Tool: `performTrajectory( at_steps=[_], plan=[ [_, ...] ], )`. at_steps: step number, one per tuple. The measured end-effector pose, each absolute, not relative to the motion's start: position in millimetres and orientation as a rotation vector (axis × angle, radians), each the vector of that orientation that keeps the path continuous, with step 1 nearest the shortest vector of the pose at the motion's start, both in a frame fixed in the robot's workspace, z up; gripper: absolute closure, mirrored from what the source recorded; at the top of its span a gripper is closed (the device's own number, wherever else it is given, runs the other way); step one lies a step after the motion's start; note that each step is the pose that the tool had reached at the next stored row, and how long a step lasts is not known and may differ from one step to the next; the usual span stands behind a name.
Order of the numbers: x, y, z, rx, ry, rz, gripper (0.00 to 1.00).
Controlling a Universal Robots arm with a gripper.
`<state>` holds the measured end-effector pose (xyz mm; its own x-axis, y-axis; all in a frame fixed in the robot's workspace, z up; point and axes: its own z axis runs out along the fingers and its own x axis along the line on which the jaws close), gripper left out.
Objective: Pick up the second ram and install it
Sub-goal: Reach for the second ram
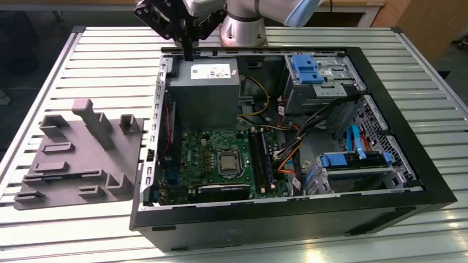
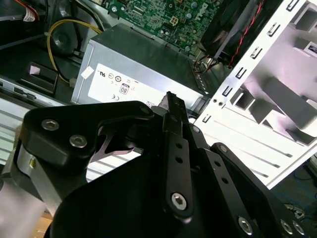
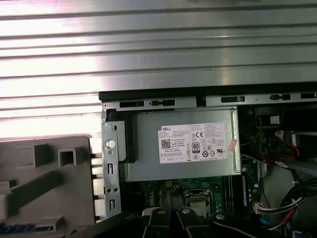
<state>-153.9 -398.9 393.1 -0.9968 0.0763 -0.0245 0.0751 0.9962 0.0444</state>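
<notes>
High in the exterior view, the closed gripper [image 1: 188, 53] hangs over the computer case [image 1: 292, 224] rim; the second wrist view shows it above the power supply [image 2: 138, 64]; the first wrist view shows what seems the second ram [image 3: 27, 229], blue-edged, in the grey tray [image 3: 44, 168].
</notes>
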Motion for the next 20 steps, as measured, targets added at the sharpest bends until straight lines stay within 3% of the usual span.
performTrajectory(
  at_steps=[20],
  plan=[
    [-165.4, -398.9, 393.1, 0.118, 3.112, 0.068, 0.89]
  ],
)
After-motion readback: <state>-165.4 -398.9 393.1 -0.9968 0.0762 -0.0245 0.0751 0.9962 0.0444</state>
